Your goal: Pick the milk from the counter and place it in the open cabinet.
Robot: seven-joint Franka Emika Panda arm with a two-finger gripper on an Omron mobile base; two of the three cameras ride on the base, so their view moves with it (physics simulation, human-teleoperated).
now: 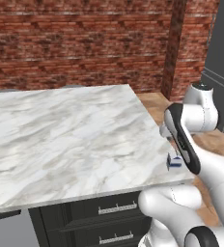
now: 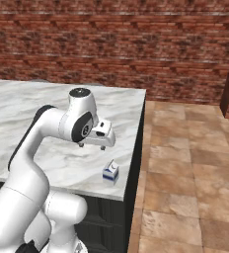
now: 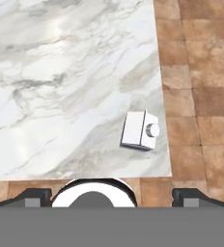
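A: Standing upright on the counter [image 2: 47, 148], the milk [image 2: 110, 173] sits close to the near corner, just inside both edges. It is below the end effector [image 2: 92, 146] and apart from it, with no contact.

B: End effector state?

A: Open. In the hand view the two finger tips [image 3: 34, 197] stand wide at the bottom edge with nothing between them. The milk [image 3: 140, 130] lies ahead of them, nearer the right tip, seen from above with its round cap showing.

B: Surroundings?

A: Dark drawers [image 1: 109, 217] with silver bar handles under the slab, beneath the end effector. Brown tiled floor [image 2: 185, 173] past the counter's edge, beyond the milk. A red brick wall [image 2: 136, 44] behind the counter, well apart from the end effector.
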